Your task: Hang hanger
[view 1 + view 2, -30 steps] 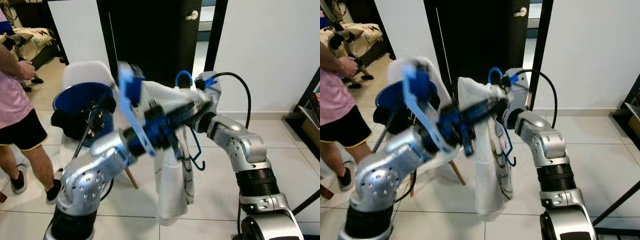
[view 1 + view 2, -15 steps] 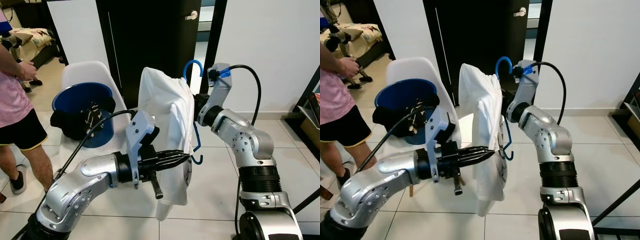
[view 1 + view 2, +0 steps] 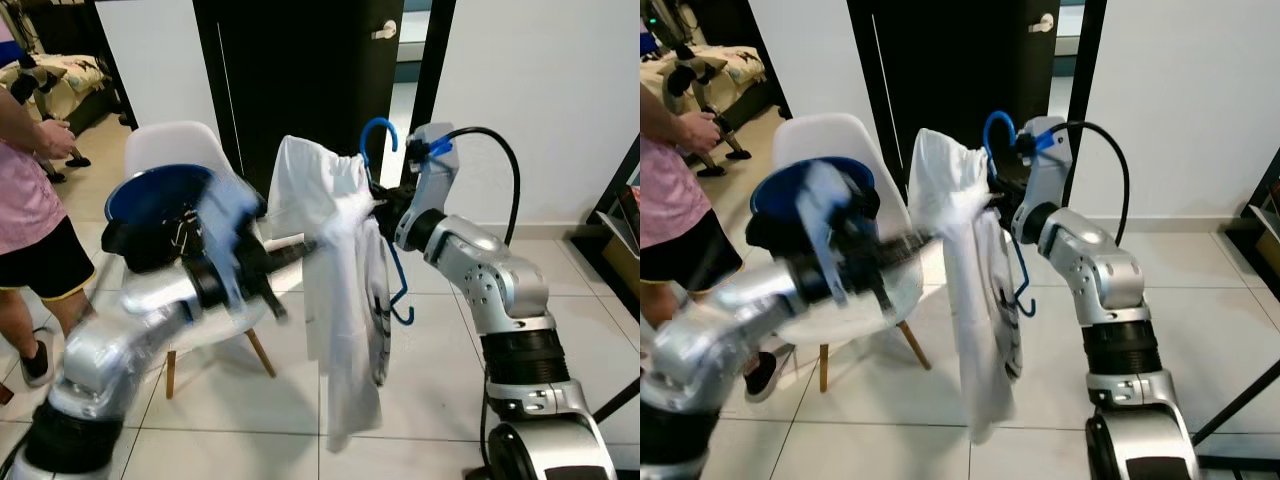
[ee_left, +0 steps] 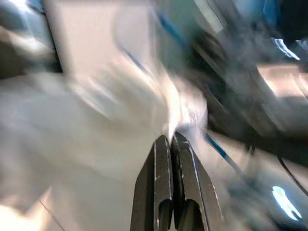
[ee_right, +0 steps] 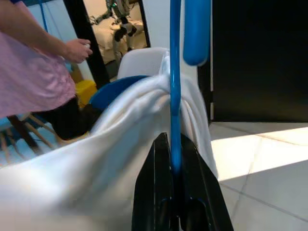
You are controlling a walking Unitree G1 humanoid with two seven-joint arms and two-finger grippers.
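Item: blue hanger (image 3: 378, 140), carrying a white garment (image 3: 345, 300). It sits at the centre of our head view, in front of the black door (image 3: 300, 70). Its hook points up toward 12 o'clock and the cloth hangs down toward 6 o'clock.

Right gripper (image 5: 172, 161): clenched on the hanger's blue stem just below the hook; our right arm reaches in from 3 o'clock.

Left gripper (image 4: 171, 144): fingers pressed together with the tips in the white cloth. The view is blurred, so we cannot tell whether any fabric is pinched. Our left arm, also blurred, reaches in from 9 o'clock.

Surroundings: white chair (image 3: 165, 150) at 10 o'clock, holding a blue basket (image 3: 150, 195) with dark clothing. A person (image 3: 30, 200) in a pink shirt stands at the 9 o'clock edge.
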